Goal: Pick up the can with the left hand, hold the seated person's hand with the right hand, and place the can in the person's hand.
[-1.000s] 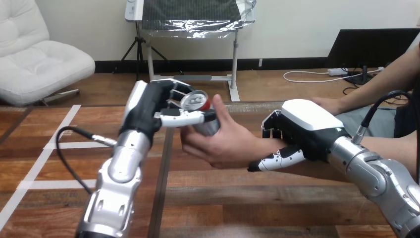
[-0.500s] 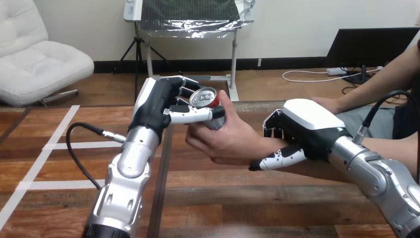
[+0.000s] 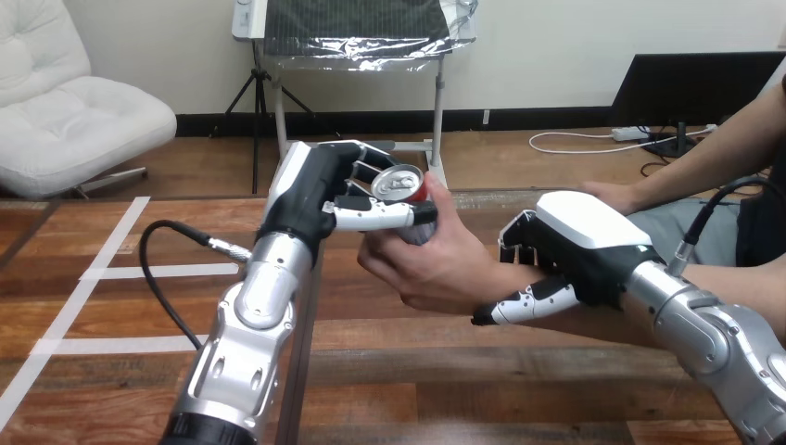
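While the left hand (image 3: 315, 190) is raised above the wooden table (image 3: 445, 380), its fingers and thumb are curled round the can (image 3: 400, 183): thumb across the near side, fingers behind the far side.

- Can: silver top, red side, tilted so the top faces up and toward the camera. It is off the table, near the middle of the view, between the left hand and the person's hand (image 3: 436, 264).
- Person's hand: comes in from the view's right, fingers curled round the can. The palm sits against the can's lower part, and the thumb stands up along the can's right side. Both the robot's left hand and the person's hand are on the can.
- Right hand (image 3: 579, 246): set on the person's wrist (image 3: 519, 276), just behind the curled hand. Its fingers are bent down over the far side of the wrist and its thumb reaches along the near underside, so the wrist is clasped between them.
- The 2 robot hands are well apart, with the person's hand between them.
- Left forearm rises steeply from the bottom edge; right forearm enters low from the right.
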